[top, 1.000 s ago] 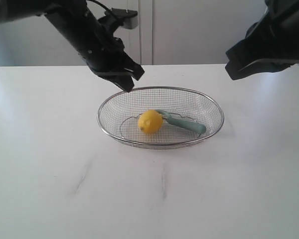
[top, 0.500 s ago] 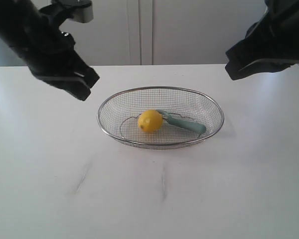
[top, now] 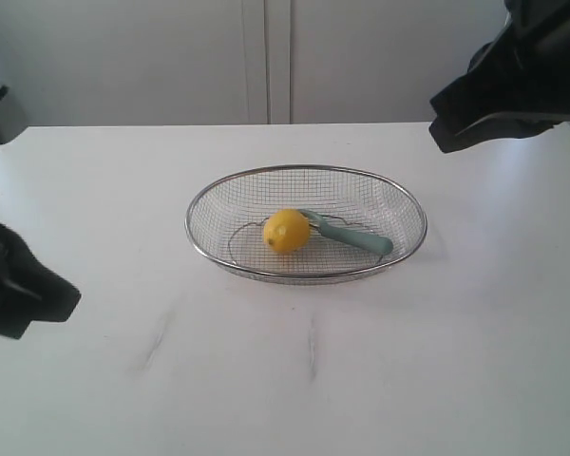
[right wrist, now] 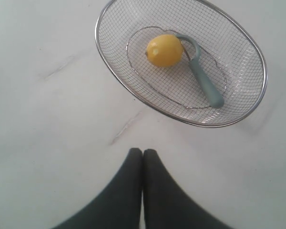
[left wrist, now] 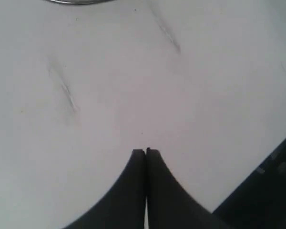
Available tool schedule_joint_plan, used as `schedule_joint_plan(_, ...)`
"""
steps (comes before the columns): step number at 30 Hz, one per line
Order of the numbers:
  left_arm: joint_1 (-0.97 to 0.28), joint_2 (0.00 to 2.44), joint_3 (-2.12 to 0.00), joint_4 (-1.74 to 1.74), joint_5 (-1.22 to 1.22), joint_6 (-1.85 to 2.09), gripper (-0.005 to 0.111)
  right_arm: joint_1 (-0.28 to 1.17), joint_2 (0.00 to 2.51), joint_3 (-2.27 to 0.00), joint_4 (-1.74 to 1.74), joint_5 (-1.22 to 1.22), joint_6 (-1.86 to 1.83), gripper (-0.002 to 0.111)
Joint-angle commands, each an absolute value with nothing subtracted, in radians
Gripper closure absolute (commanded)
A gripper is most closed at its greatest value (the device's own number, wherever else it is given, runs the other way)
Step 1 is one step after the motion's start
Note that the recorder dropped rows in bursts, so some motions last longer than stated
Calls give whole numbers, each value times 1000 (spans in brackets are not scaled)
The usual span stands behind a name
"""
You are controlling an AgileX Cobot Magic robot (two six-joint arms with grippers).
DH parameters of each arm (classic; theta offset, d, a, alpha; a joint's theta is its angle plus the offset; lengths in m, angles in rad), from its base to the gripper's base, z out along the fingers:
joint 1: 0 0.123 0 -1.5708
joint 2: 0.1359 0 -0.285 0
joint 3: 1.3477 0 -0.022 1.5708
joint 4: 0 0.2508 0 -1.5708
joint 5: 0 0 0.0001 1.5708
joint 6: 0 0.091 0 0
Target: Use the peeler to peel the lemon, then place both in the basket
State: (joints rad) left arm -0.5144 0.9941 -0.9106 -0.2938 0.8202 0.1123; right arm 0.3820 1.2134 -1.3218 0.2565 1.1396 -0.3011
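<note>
Black left arm (top: 19,294): low at the left edge, well apart from the basket; left jaws pressed together on nothing, over bare surface.
White surface (top: 123,190): carries the basket near its middle.
Wire basket (top: 192,237): holds both things.
Yellow lemon (top: 286,232): left of centre in the basket; we see smooth, even skin with a small pale mark, and no bare strip that we can make out.
Teal peeler (top: 356,239): curved head against the lemon's right side, handle running rightward and a little toward the front.
Black right arm (top: 513,85): raised, behind and right of the basket; right jaws together, empty.
Handle end: we judge it lies toward the right arm and the lemon toward the left one; both jaws must part first.
</note>
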Motion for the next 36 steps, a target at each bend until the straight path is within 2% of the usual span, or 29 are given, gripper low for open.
schedule_joint_plan(1,-512,923,-867,-307,824,108,106,377,1206,-1322,257,1127,-311,108)
schedule_joint_plan(22,-512,907,-867,-306,823,109,106,377,1198,-1322,257,1127,-311,108)
schedule_joint_plan(36,-512,907,-867,-306,823,109,106,369,867,-1322,266,1127,-311,108)
